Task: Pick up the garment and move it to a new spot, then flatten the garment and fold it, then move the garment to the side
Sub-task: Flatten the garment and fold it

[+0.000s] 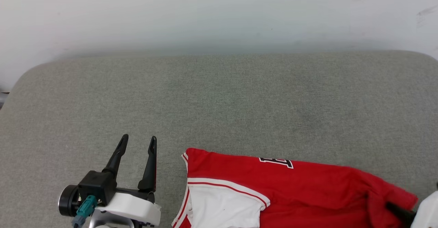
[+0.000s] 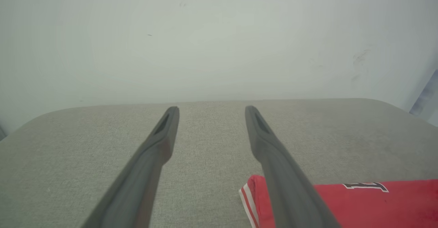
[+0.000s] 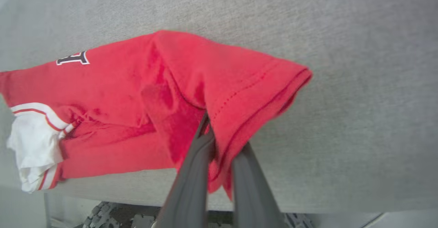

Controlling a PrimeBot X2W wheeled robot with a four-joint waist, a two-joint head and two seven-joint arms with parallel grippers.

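The garment (image 3: 137, 94) is clamped at its hem in our right claw (image 3: 220, 142) and stretches away from it along the desk's (image 1: 239, 94) near edge. We judge the thin bite could slip, or the sleeve could slide off that edge. Our left claw (image 1: 139, 137) hangs agape just beside the striped trim, with bare desk beyond both claws.

The left hand (image 1: 139, 138) has two long, slim black fingers (image 2: 154, 152) tapering to rounded tips, each with a shallow slot near the end. They rise from a boxy black block (image 1: 97, 186). At its 8 o'clock sits a black cylinder (image 1: 66, 200) with a silvery rim, at 7 o'clock a teal plug (image 1: 86, 208), and at 4 o'clock a smooth white shell (image 1: 131, 207). The right hand (image 3: 220, 159) has matte dark grey fingers and a white casing (image 1: 426, 209).
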